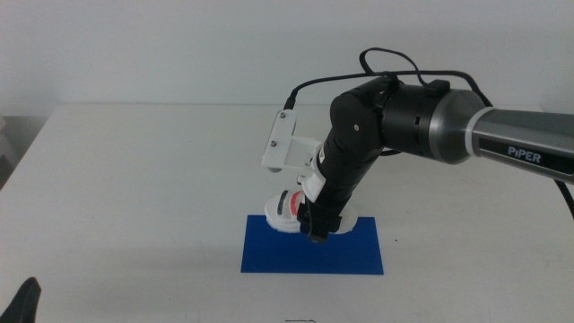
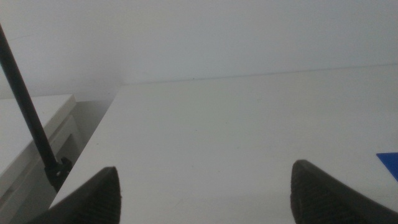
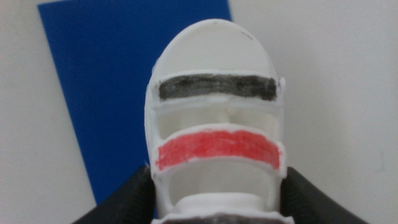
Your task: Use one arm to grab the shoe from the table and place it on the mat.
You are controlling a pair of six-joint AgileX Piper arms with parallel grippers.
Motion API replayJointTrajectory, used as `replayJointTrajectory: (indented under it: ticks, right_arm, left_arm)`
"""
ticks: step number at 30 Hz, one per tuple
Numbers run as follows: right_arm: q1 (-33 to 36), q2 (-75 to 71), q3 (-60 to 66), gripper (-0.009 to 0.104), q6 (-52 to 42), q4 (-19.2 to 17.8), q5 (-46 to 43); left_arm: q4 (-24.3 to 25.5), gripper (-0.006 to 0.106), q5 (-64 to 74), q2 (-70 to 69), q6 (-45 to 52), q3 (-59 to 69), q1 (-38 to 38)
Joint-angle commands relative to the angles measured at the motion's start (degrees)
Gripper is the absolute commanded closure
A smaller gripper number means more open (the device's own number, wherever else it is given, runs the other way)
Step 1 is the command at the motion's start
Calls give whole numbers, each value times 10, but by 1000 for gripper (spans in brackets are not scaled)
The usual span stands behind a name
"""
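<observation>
The left gripper (image 1: 27, 301) is waiting at the near table (image 1: 134, 179) edge, jaws spread wide. Farther in, the right arm (image 1: 421, 121) is bending steeply down, its gripper (image 1: 316, 235) clamping the shoe (image 3: 214, 124) by its sides over the mat's (image 1: 305, 256) far edge.

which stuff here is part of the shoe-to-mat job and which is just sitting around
In the job: shoe, held in the right gripper; mat beneath it.
Not in the job: left gripper, waiting open at the table's near left edge.
</observation>
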Motion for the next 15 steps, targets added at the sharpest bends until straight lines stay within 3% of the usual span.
replayJointTrajectory:
  ticks: [1, 7, 15]
  right_arm:
    - [-3, -30, -14, 96, -21, 17, -20]
    - [-3, -8, -14, 96, -69, 38, -18]
    - [-3, 11, -14, 96, -74, 38, -3]
  left_arm:
    - [-5, 7, -47, -11, -8, -2, -1]
    - [-5, 7, -47, -11, -8, -2, -1]
    - [-5, 7, -47, -11, -8, -2, -1]
